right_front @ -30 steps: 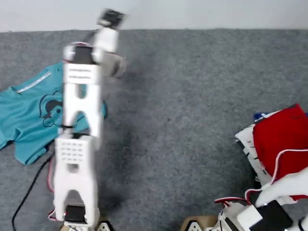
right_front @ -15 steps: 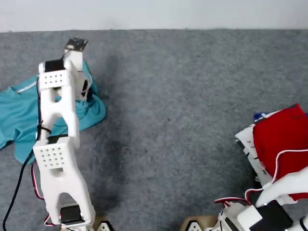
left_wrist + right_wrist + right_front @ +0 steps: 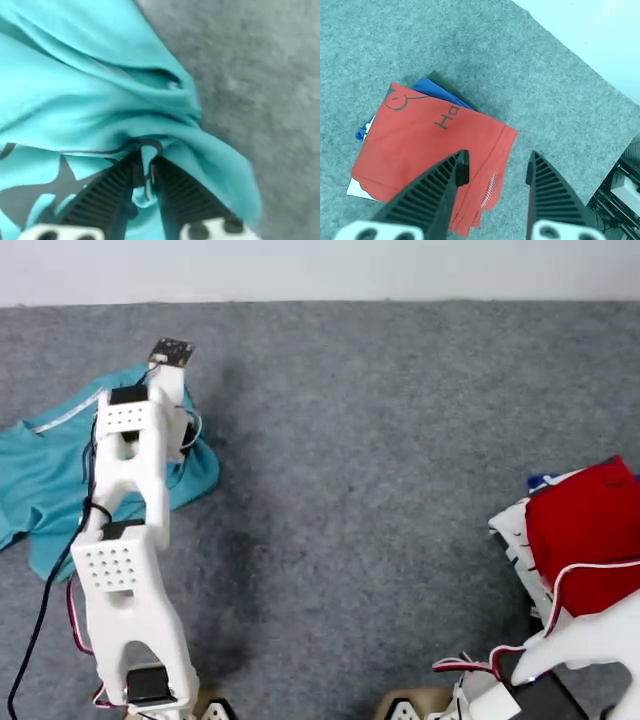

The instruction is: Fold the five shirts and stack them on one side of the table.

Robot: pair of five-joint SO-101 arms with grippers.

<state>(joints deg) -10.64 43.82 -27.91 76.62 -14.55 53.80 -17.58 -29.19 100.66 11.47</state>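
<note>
A teal shirt (image 3: pixel 50 475) with a dark print lies spread and rumpled at the table's left side. My left gripper (image 3: pixel 143 172) is shut on a bunched fold of that teal shirt (image 3: pixel 100 90); in the high view the left arm (image 3: pixel 130 490) stretches over the shirt's right part. A stack of folded shirts with a red shirt (image 3: pixel 585 530) on top sits at the right edge. In the right wrist view the same red shirt (image 3: pixel 430 155) lies over a blue one (image 3: pixel 437 90), and my right gripper (image 3: pixel 495 165) hangs open above it, holding nothing.
Grey carpet-like cloth (image 3: pixel 380 440) covers the table, with wide free room in the middle. A white wall borders the far edge. Black and red cables (image 3: pixel 45 640) run along the left arm's base. The right arm's base (image 3: pixel 560 670) stands at the front right corner.
The left arm swung left from the table's middle back and came down onto the teal shirt, bunching its right edge. The right arm shifted slightly.
</note>
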